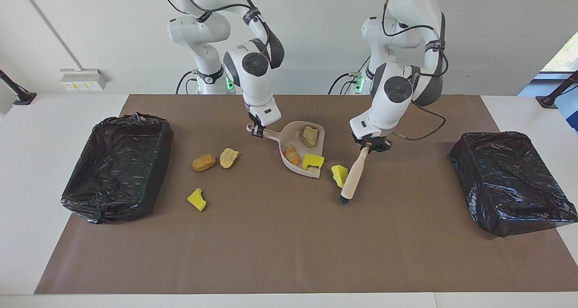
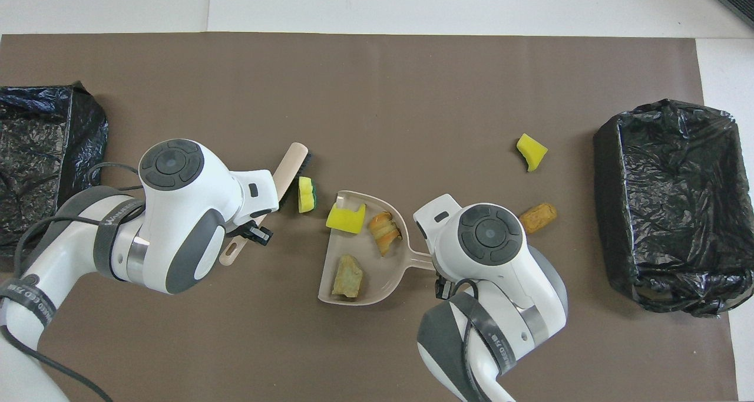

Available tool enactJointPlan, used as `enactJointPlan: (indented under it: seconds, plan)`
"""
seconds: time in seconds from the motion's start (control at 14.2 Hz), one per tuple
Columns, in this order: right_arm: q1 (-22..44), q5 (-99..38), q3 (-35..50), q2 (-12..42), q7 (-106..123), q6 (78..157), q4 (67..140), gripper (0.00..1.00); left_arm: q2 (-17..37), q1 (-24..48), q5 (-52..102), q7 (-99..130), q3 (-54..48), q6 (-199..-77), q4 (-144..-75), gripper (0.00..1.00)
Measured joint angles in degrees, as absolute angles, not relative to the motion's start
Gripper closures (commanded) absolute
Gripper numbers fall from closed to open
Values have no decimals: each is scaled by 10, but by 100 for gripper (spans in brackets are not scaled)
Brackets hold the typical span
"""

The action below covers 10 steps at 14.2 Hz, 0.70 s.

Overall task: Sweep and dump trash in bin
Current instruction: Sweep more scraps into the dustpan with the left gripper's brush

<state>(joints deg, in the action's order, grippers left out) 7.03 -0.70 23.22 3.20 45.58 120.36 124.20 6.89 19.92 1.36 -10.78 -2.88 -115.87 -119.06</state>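
Observation:
My right gripper (image 1: 257, 131) is shut on the handle of the pale pink dustpan (image 1: 289, 139), which rests on the brown mat. In the pan lie a yellow sponge chunk (image 1: 313, 161), an orange bread lump (image 1: 292, 155) and a tan-green lump (image 1: 309, 135). My left gripper (image 1: 370, 146) is shut on the handle of the brush (image 1: 351, 179), whose bristles press a yellow-green sponge scrap (image 1: 338, 175) at the pan's mouth. Loose trash lies toward the right arm's end: two bread lumps (image 1: 203, 162) (image 1: 228, 157) and a yellow sponge (image 1: 197, 199).
A bin lined with a black bag (image 1: 117, 161) stands at the right arm's end of the table, and another (image 1: 510, 181) at the left arm's end. In the overhead view the right arm's wrist (image 2: 492, 237) hides one bread lump.

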Motion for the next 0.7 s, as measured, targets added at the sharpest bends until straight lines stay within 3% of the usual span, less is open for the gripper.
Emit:
enactJointPlan:
  seconds: [0.7]
  plan:
    - [70, -7, 232, 32, 456, 1204, 1243, 100, 3, 394, 30, 185, -42, -1098, -1240, 100]
